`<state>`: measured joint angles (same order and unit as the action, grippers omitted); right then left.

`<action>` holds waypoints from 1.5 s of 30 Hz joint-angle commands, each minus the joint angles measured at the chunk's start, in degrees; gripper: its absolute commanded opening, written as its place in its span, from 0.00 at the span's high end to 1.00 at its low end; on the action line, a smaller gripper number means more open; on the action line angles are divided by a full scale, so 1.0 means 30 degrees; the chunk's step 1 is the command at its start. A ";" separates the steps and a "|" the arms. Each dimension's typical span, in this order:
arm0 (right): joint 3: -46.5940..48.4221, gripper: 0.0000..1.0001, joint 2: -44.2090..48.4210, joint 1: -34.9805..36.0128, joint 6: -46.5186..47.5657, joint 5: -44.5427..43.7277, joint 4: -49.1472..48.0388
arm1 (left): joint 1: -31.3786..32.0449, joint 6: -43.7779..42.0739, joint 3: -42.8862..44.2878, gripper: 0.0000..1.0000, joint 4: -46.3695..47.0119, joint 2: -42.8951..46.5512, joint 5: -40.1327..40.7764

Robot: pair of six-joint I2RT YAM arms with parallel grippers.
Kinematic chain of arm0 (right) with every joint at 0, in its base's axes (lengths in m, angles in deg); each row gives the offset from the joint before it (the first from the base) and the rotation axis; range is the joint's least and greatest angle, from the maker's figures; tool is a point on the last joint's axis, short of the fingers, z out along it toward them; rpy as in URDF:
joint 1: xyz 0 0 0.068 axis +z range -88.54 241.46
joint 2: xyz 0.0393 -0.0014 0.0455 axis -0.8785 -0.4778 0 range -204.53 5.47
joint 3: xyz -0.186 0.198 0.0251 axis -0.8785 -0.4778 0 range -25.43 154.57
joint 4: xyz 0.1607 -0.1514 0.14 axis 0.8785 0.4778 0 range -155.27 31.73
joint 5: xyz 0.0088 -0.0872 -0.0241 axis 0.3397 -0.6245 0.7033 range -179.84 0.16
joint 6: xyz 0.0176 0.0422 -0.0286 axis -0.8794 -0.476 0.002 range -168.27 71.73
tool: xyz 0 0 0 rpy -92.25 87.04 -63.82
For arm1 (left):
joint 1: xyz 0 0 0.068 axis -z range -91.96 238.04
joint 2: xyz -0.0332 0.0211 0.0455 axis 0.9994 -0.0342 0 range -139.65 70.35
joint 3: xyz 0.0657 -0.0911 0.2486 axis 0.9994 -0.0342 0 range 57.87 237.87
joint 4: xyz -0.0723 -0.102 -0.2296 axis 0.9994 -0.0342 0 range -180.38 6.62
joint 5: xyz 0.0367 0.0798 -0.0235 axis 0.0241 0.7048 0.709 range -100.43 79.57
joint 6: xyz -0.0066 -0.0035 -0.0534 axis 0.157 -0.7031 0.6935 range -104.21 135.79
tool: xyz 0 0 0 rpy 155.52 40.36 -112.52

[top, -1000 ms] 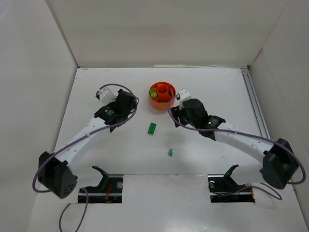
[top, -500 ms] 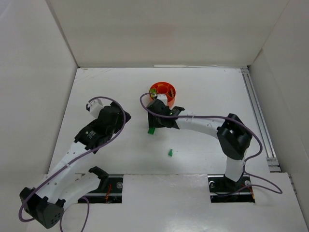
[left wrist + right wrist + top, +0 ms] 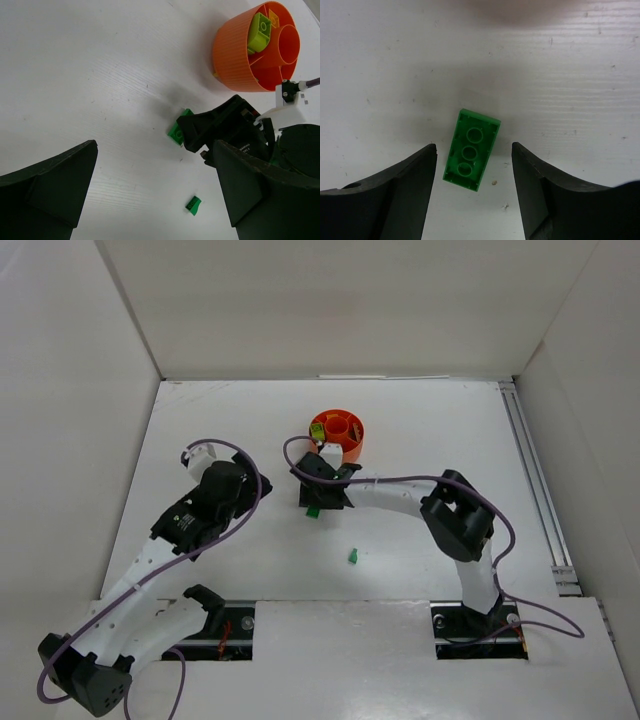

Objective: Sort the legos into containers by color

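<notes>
**Item 1.** Green brick (image 3: 471,149), on the white table (image 3: 570,75), hollow side up with 3 round tubes showing. It lies skewed to the fingers. It sits between the fingers of the right gripper (image 3: 473,146), with a strip of bare table on each side. The jaws stand partway apart, touching nothing and holding nothing. From above, the gripper body covers most of this brick and only its near end shows.

**Item 2.** Small green brick (image 3: 353,556), loose on the table nearer the arm bases, apart from item 1. Its studs are too small to count.

**Item 3.** Orange dish (image 3: 340,433), round, just beyond the right gripper. 1 lime brick (image 3: 260,31) stands in a compartment on its left side. 1 yellow piece (image 3: 274,19) next to it is half hidden by the dividers (shape unclear). The other compartment floors are mostly hidden.

**Item 4.** Left gripper (image 3: 155,145), jaws spread wide and empty, over bare table left of the dish.
</notes>
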<state>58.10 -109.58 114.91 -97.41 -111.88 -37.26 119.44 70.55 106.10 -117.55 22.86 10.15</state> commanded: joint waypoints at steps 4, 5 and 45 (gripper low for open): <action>0.0781 0.35 -0.0617 0.0552 -0.1489 -0.1323 -0.1104 | -0.0065 -0.1028 -0.0456 0.00 0.0490 0.0299 -0.0733; 0.0781 0.35 -0.0878 0.0552 -0.1489 -0.1324 -0.1104 | -0.0065 -0.1028 -0.0460 0.00 0.0667 0.0301 -0.0997; -0.5610 0.80 0.4598 -0.4072 2.2118 0.6840 -2.1671 | -0.0241 0.0232 0.0006 0.00 0.1049 -0.1047 -0.0094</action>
<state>39.35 -94.69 106.28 -39.71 -108.16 -95.35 119.28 70.40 103.39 -115.76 19.54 7.55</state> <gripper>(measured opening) 0.416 0.997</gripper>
